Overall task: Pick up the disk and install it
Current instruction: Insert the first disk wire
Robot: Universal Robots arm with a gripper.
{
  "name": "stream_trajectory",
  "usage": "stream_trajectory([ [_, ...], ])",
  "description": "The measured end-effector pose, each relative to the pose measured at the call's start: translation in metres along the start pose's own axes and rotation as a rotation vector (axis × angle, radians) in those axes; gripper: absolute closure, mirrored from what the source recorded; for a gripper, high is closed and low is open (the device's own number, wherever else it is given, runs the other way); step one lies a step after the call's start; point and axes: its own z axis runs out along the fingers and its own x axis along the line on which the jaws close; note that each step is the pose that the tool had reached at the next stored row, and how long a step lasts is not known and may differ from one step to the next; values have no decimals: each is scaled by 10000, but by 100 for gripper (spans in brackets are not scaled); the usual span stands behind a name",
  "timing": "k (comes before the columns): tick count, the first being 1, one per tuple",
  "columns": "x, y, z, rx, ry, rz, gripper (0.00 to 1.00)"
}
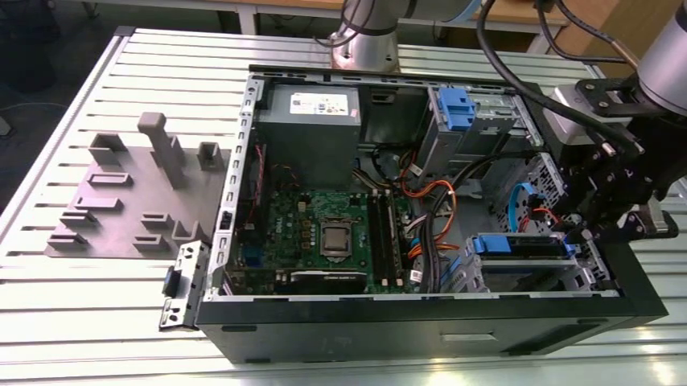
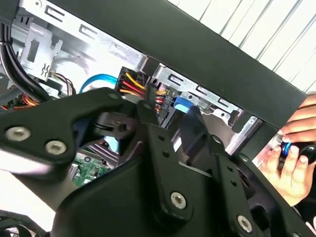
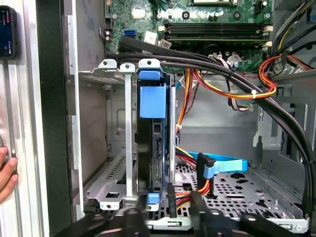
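In the exterior view I am holding the gripper (image 1: 614,211) at about three o'clock of the open computer case (image 1: 429,318), just above the disk (image 1: 522,245) in its blue carrier, which is sitting in the drive cage (image 1: 478,273). In the second wrist view the black fingers (image 2: 153,131) are hanging over the cables (image 2: 133,84), and a person's hand (image 2: 291,163) is resting at four o'clock. In the first wrist view the disk (image 3: 153,101) is standing on edge in the cage; I cannot tell if the jaws are open or closed, and I am judging that they could snag the cables (image 3: 222,91).

An open computer case (image 1: 429,318) is laid on a slatted metal table (image 1: 96,305). Inside are seen a green motherboard (image 1: 311,229), a grey power supply (image 1: 311,121) and orange cables (image 1: 435,197). A grey fixture plate (image 1: 124,201) is placed beside the case.
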Motion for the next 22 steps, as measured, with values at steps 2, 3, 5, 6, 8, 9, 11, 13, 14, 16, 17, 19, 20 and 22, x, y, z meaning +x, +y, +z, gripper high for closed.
stream_trajectory([
  [2,-1,-1,-1,-51,-2,0,58],
  [3,0,-1,-1,-71,-3,0,58],
  [5,0,-8,-2,-170,-2,-3,58],
  [6,0,-16,-1,-248,-2,-6,58],
  [8,-1,-39,1,-450,4,-11,58],
  [9,-1,-52,2,-554,5,-15,58],
  [11,-2,-68,3,-686,8,-18,58],
  [13,-2,-94,5,-835,8,-23,58],
  [14,-2,-111,7,-912,7,-25,58],
  [16,-3,-146,11,-1083,8,-30,58],
  [17,-4,-162,12,-1157,5,-32,58],
  [19,-4,-167,13,-1183,0,-32,58],
  [20,-4,-167,13,-1185,-3,-31,58],
  [22,-4,-167,13,-1186,-6,-32,58],
])
